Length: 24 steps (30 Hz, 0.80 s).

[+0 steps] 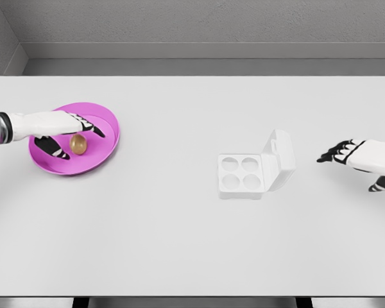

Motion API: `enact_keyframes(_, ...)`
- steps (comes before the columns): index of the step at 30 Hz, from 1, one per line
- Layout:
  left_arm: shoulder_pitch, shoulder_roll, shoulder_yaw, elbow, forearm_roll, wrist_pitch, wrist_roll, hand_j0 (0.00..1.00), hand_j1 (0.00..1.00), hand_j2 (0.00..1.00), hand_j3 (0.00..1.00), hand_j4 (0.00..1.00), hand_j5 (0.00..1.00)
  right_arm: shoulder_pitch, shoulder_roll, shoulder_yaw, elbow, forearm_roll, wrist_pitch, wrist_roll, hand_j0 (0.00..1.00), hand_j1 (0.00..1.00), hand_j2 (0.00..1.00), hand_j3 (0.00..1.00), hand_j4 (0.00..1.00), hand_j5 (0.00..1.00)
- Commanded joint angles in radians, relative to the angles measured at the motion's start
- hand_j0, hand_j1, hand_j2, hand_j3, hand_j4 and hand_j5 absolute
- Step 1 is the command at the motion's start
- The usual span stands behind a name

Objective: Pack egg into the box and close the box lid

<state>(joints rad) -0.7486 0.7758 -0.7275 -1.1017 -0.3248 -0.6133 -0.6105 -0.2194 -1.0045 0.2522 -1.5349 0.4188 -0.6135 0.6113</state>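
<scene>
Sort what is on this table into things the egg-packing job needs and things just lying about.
Part of the job:
- egg, on the pink plate
- egg box, four cups empty, lid open
- left robot hand, over the plate at the egg
- right robot hand, to the right of the box, holding nothing

Just lying about:
- nothing else shows on the white table

One brown oval egg (79,144), one round magenta plate (102,157) at the left, one white four-cup egg box (241,174) right of centre, two white robot hands.
</scene>
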Motion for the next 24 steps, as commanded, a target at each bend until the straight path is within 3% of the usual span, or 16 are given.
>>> enact_keyframes(1, 0.0, -0.006, 0.002, 0.02, 0.004, 0.002, 0.0, 0.84, 0.84, 0.84, 0.84, 0.84, 0.84, 0.0, 0.007, 0.013, 0.001, 0.003, 0.003, 0.0, 1.0, 1.0, 1.0, 1.0, 1.0, 1.0)
enact_keyframes(5, -0.002, -0.009, 0.002, 0.029, -0.008, 0.002, 0.0, 0.83, 0.83, 0.83, 0.83, 0.83, 0.83, -0.008, 0.01, 0.036, -0.002, 0.003, 0.003, 0.0, 1.0, 1.0, 1.0, 1.0, 1.0, 1.0)
enact_keyframes(8, -0.003, -0.009, 0.002, 0.031, -0.01, 0.002, 0.0, 0.71, 0.71, 0.71, 0.71, 0.71, 0.71, -0.009, 0.01, 0.036, -0.008, 0.0, 0.003, 0.0, 1.0, 1.0, 1.0, 1.0, 1.0, 1.0)
enact_keyframes(24, -0.008, -0.018, -0.003, 0.039, -0.019, 0.002, 0.0, 0.68, 0.68, 0.68, 0.68, 0.68, 0.68, -0.012, 0.007, 0.028, -0.016, -0.008, 0.003, 0.0, 1.0, 1.0, 1.0, 1.0, 1.0, 1.0)
